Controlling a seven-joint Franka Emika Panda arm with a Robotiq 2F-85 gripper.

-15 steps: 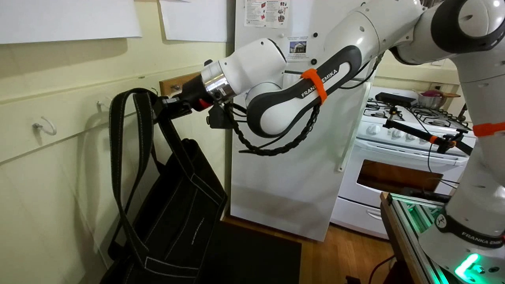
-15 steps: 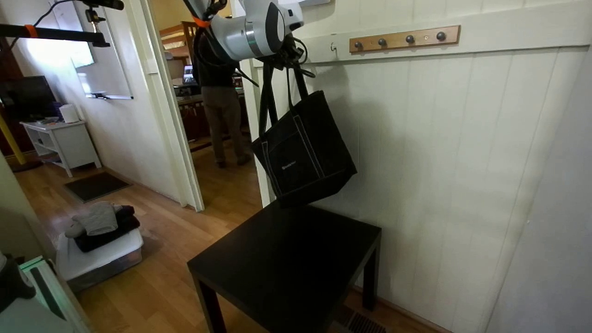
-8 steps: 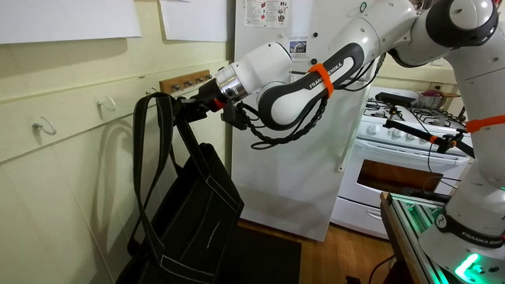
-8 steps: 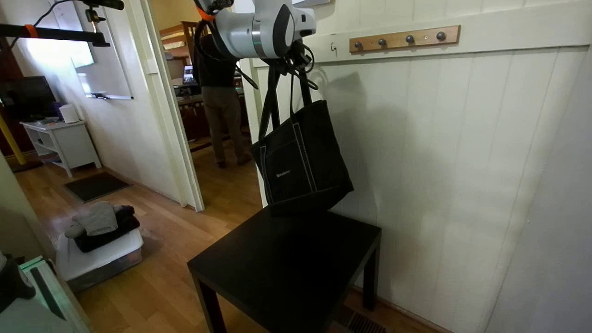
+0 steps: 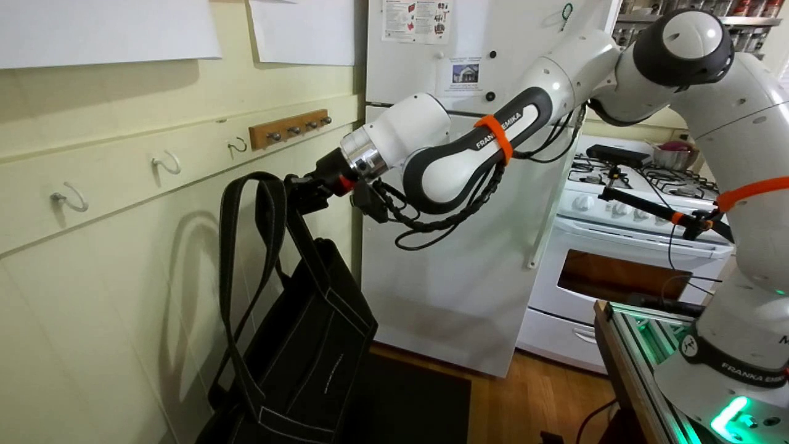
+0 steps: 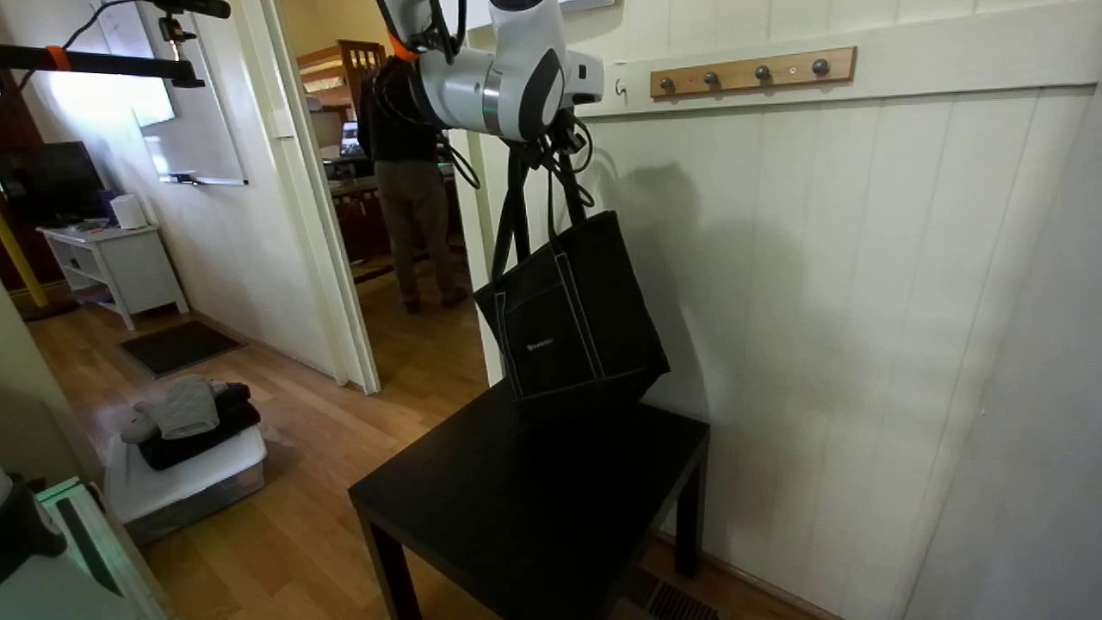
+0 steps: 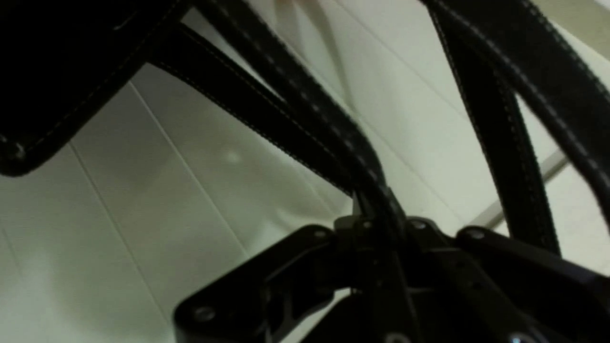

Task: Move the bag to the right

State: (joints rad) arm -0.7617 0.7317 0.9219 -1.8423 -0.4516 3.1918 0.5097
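The bag (image 5: 308, 351) is a large black tote with white stitching and long looping straps. It hangs tilted from my gripper (image 5: 296, 191), beside the white wall. In an exterior view the bag (image 6: 572, 314) hangs over the back of a black table; I cannot tell if its base touches the top. My gripper (image 6: 551, 153) is partly hidden behind the arm there. In the wrist view the gripper (image 7: 374, 214) is shut on a strap at its fingertips. The bag's body (image 7: 71, 71) is at the upper left, and another strap loop (image 7: 505, 157) passes on the right.
The black table (image 6: 525, 508) stands against the wall. A wooden rack with knobs (image 5: 290, 128) is on the wall rail, with a dark hook (image 5: 238, 144) and white hooks (image 5: 167, 162) beside it. A white fridge (image 5: 444, 283) stands beyond. A person (image 6: 413, 181) stands in the doorway.
The gripper and bag have moved to the right and down in both exterior views. The knob rack and dark hook, earlier partly covered by the arm, now show fully in an exterior view.
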